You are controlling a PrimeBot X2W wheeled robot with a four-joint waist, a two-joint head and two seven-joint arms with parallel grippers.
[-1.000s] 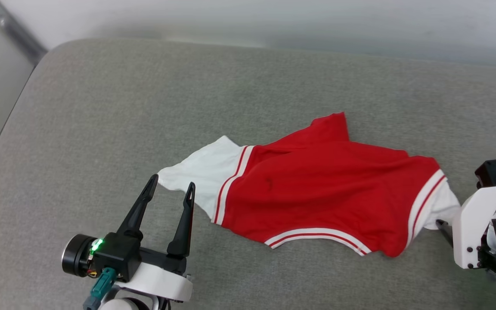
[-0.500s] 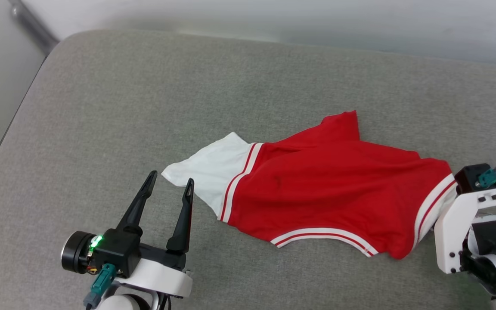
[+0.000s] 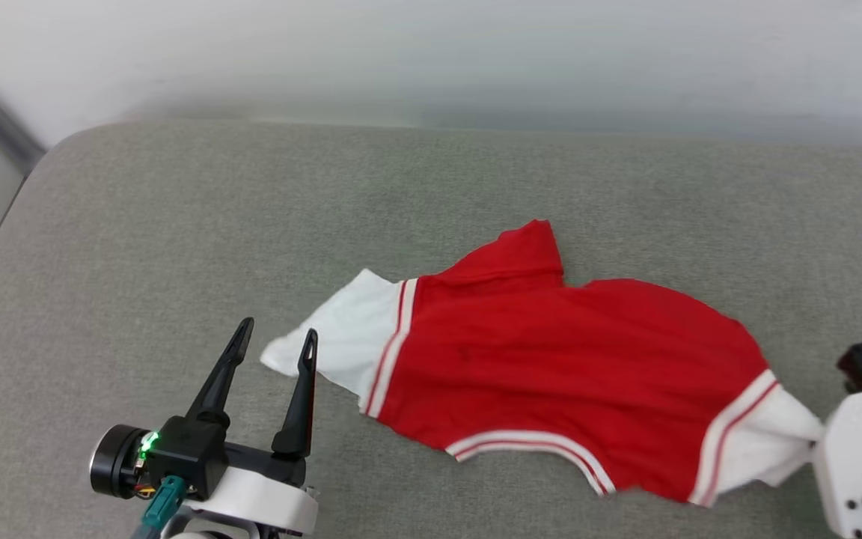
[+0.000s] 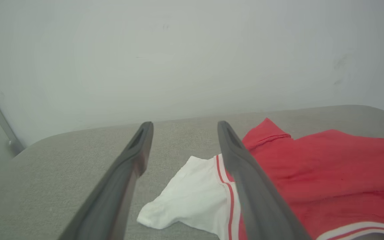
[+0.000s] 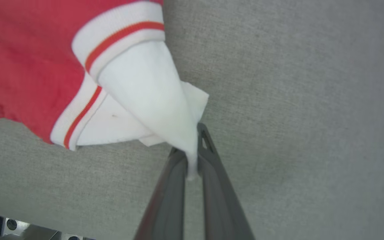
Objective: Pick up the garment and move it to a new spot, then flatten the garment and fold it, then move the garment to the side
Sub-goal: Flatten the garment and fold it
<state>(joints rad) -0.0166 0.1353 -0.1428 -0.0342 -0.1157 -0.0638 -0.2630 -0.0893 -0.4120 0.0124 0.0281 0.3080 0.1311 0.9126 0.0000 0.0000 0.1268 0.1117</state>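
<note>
Grey padded tabletop (image 3: 176,224), with a rumpled red jersey shirt with white sleeves (image 3: 566,359) lying across its middle.
It should handle light, limp and stretchy. Your right fingers (image 5: 212,173) are pinched tight on one white sleeve tip (image 5: 152,100). Your left fingers (image 3: 301,389) are spread wide and empty, just beside the other sleeve (image 3: 334,344), so grip that cuff.

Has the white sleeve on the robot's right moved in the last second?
Yes. The sleeve lay slack on the grey cushion. Now it is drawn taut rightward and lifted off the cushion, pinched in the shut right gripper.
</note>
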